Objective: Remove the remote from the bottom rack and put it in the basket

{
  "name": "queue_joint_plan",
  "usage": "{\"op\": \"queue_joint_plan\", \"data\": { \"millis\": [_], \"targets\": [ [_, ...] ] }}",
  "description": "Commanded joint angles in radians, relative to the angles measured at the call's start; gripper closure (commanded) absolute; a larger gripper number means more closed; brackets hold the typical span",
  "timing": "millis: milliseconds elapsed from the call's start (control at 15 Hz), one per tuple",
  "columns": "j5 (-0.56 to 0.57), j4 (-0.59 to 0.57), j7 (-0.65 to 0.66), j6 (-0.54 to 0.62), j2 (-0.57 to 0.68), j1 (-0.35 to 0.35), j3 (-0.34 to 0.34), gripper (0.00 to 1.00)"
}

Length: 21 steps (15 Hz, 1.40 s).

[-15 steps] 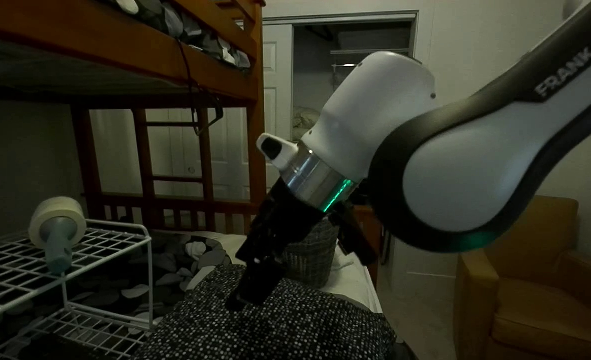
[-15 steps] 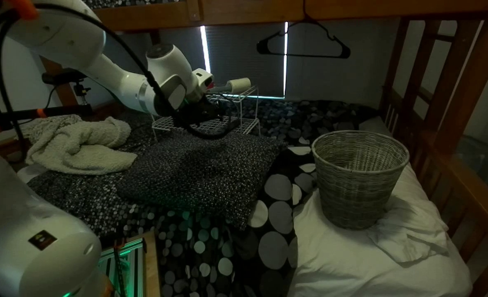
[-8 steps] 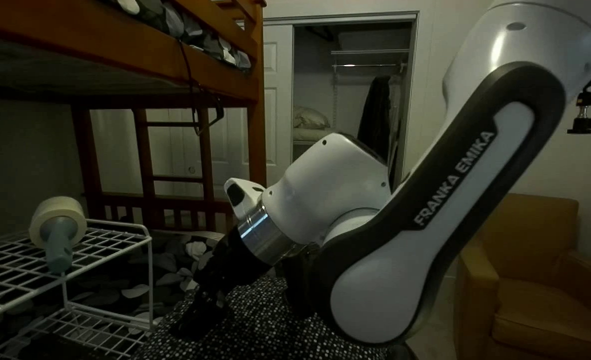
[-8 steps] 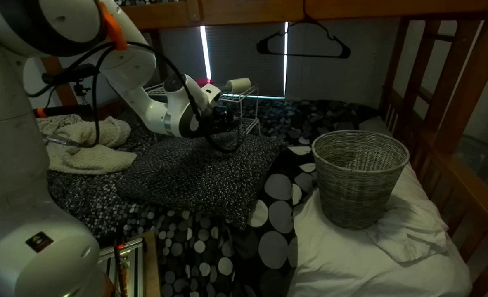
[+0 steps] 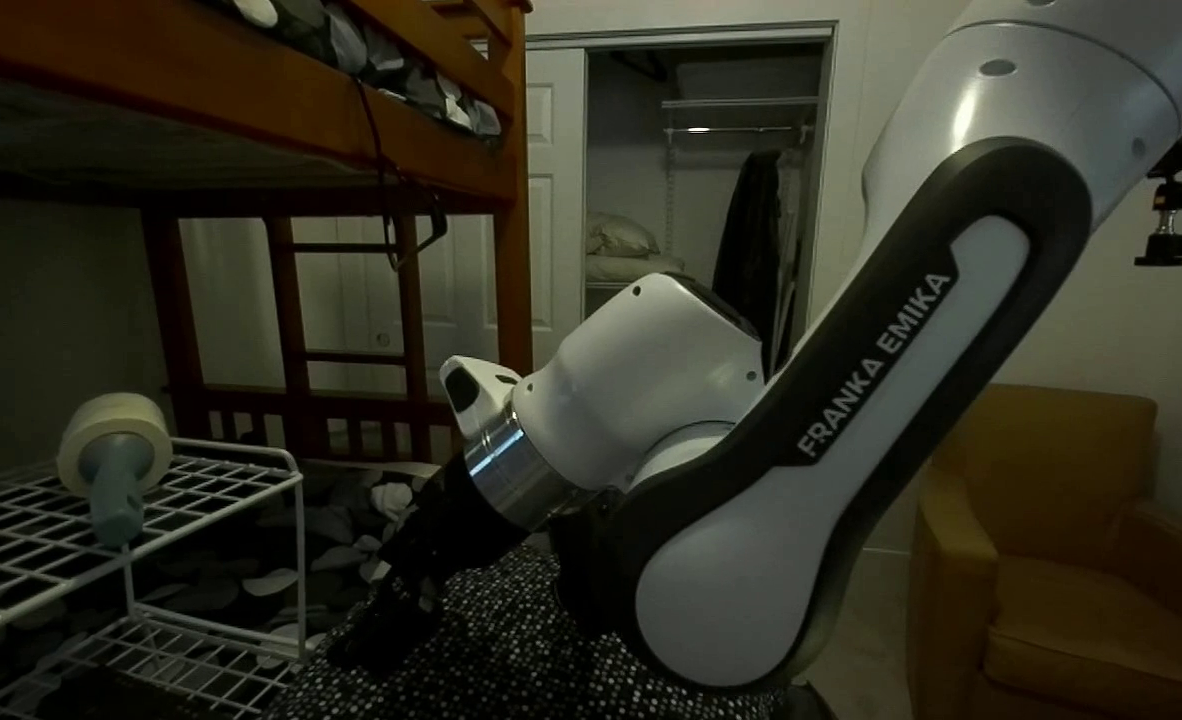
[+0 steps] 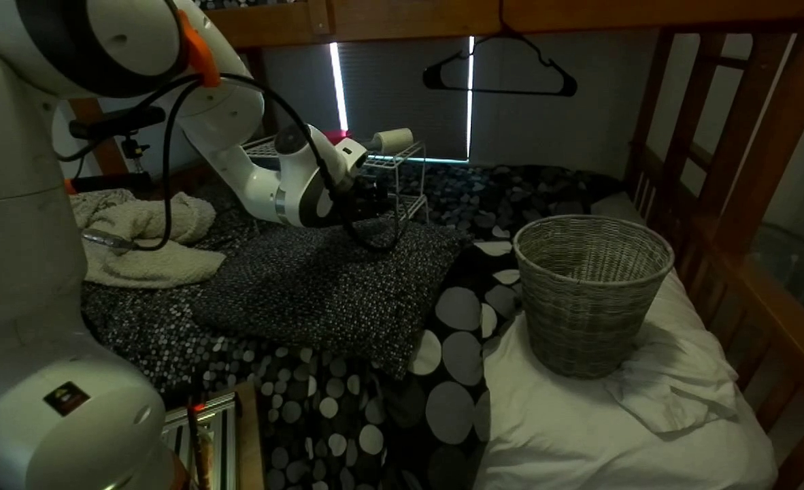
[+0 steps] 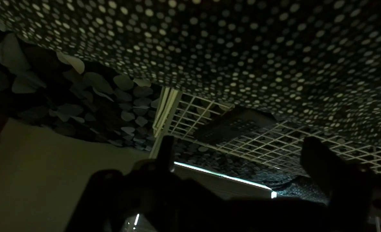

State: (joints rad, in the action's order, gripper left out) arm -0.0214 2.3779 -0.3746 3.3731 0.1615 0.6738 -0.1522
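Nearest in the wrist view, the fingers [image 7: 166, 153] are spread apart, and I see nothing held by them. Past a dotted cushion [image 7: 216, 48] and beyond the tips, the remote [image 7: 237, 125] lies on the bottom rack [image 7: 268, 146], toward one end of it. So, in my judgement, the work is only at the approach: the grasp, the taking out and the putting away are all left to do.

The cushion's edge seems to come up to the remote; if they touch, I cannot tell. The upper tier [image 5: 206, 487] covers the bottom rack from above, therefore the fingers should probably enter low and rather flat, and come out by the same opening. The bottom rack stands toward the far edge of the soft, sheet-covered bed [image 6: 579, 435]. The basket [image 6: 589, 327] stands upright near the right edge in an exterior view, beside a wooden rail [image 6: 776, 306]; its wide mouth is turned up, so a drop from above seems possible.
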Motion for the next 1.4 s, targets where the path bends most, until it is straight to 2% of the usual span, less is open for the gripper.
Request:
{"op": "queue_joint_plan", "data": {
  "millis": [0, 133, 200, 333, 467, 600, 667, 800, 933, 1000, 1133, 1333],
  "targets": [
    [-0.099, -0.092, 0.031, 0.051, 0.106, 0.074, 0.04, 0.0],
    [-0.185, -0.169, 0.077, 0.065, 0.185, 0.131, 0.038, 0.0],
    [-0.195, -0.213, 0.109, 0.063, 0.223, 0.131, 0.001, 0.0],
    [-0.213, -0.294, 0.139, 0.079, 0.293, 0.167, -0.011, 0.0],
    [-0.268, -0.356, 0.111, 0.138, 0.347, 0.282, 0.09, 0.0],
    [-0.308, -0.391, 0.083, 0.157, 0.376, 0.337, 0.146, 0.0],
    [-0.257, -0.345, 0.113, 0.135, 0.337, 0.278, 0.086, 0.0],
    [-0.273, -0.38, 0.108, 0.14, 0.365, 0.314, 0.126, 0.0],
    [-0.29, -0.396, 0.106, 0.197, 0.396, 0.33, 0.15, 0.0],
    [-0.345, -0.403, 0.086, 0.225, 0.412, 0.381, 0.211, 0.0],
    [-0.409, -0.419, 0.086, 0.277, 0.449, 0.412, 0.251, 0.0],
    [-0.429, -0.442, 0.102, 0.289, 0.499, 0.417, 0.256, 0.0]
  ]
}}
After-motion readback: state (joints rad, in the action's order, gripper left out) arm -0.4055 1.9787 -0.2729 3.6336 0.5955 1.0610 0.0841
